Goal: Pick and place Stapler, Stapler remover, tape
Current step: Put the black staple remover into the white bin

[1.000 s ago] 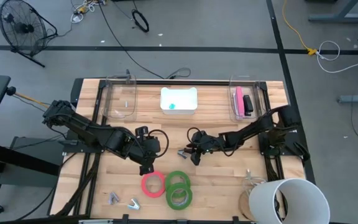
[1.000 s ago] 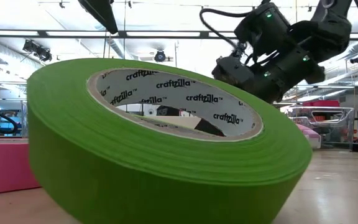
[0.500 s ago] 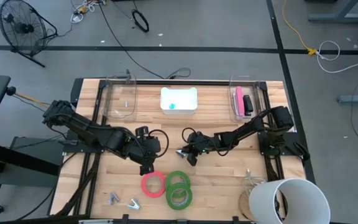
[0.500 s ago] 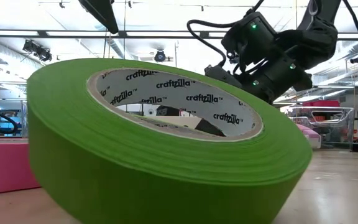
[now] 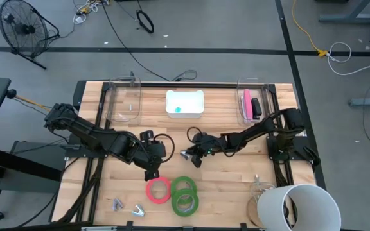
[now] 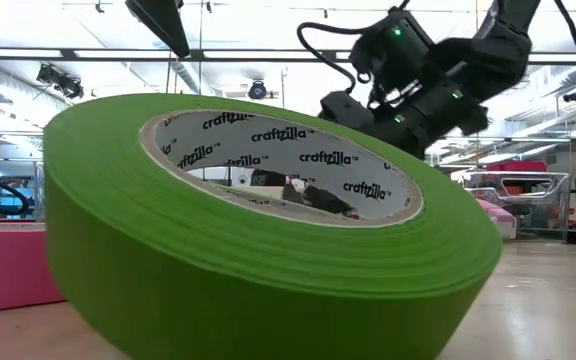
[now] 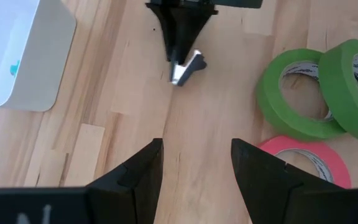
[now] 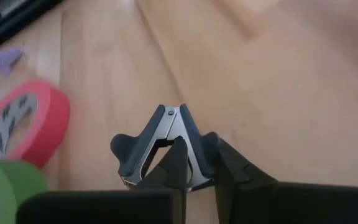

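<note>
A black-and-metal staple remover sits mid-table, and my right gripper is shut on it; the high view shows the pair left of the right arm. My left gripper hangs open above the table near a pink tape roll. Two green tape rolls lie overlapping beside the pink one, the nearer one tilted on the other. What look like a pink stapler and a black one lie in a clear bin at the far right. My right gripper pinches one of the staple remover's two spread arms between its two fingers. The fingers come slanting down from the table's right side. The remover's hinge points away from the gripper. Whether it is clear of the table I cannot tell.
Two more small staple removers lie at the near left. A white tray stands at the far middle and an empty clear bin at the far left. A white bucket-like cylinder fills the near right corner.
My right gripper has gone toward the table's left edge, up to the staple remover, which has shifted a little the same way.
</note>
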